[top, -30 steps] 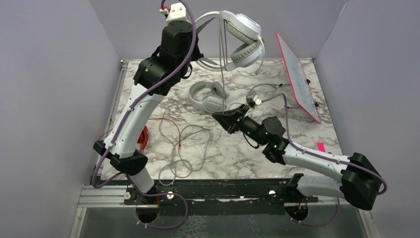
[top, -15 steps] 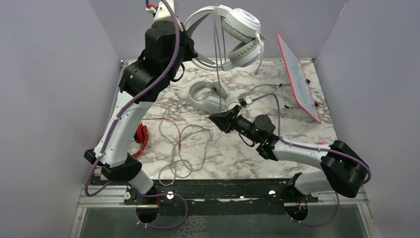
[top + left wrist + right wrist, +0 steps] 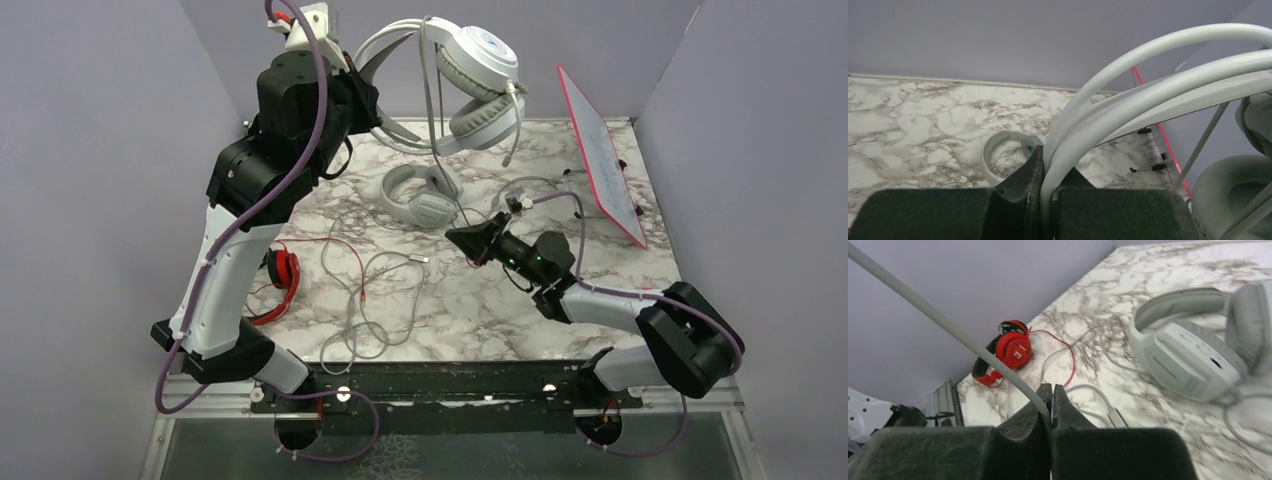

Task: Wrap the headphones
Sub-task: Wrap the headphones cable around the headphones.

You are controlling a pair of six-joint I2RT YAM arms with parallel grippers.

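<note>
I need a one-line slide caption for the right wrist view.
Right end effector pinches a thin grey cable; a light grey headset and a red-and-black headset lie on the marble table.
</note>
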